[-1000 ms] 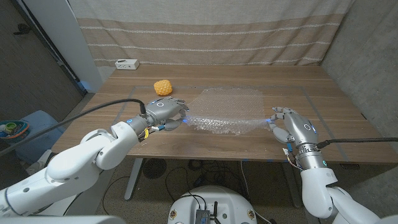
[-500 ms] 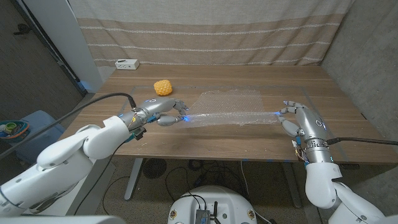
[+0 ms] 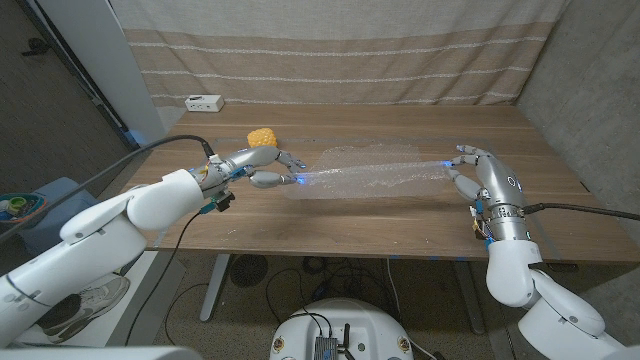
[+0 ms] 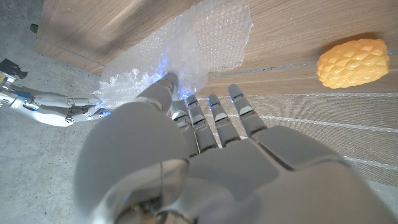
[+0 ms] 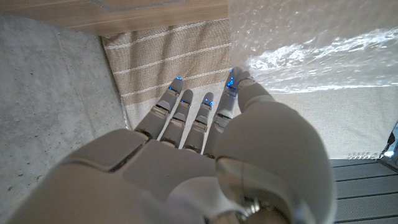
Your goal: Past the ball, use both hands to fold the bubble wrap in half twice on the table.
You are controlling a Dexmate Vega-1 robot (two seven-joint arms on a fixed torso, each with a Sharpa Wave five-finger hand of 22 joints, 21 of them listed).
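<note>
We see each robot hand, left and right, pinching the wrap above the counter.

The bubble wrap lies across the middle of the table, stretched between the two hands. The left hand pinches its left end; the right hand pinches its right end. The ball sits on the table behind the left hand, near the wrap's left end but apart from it. A power strip lies at the table's far left corner, behind the ball.
</note>
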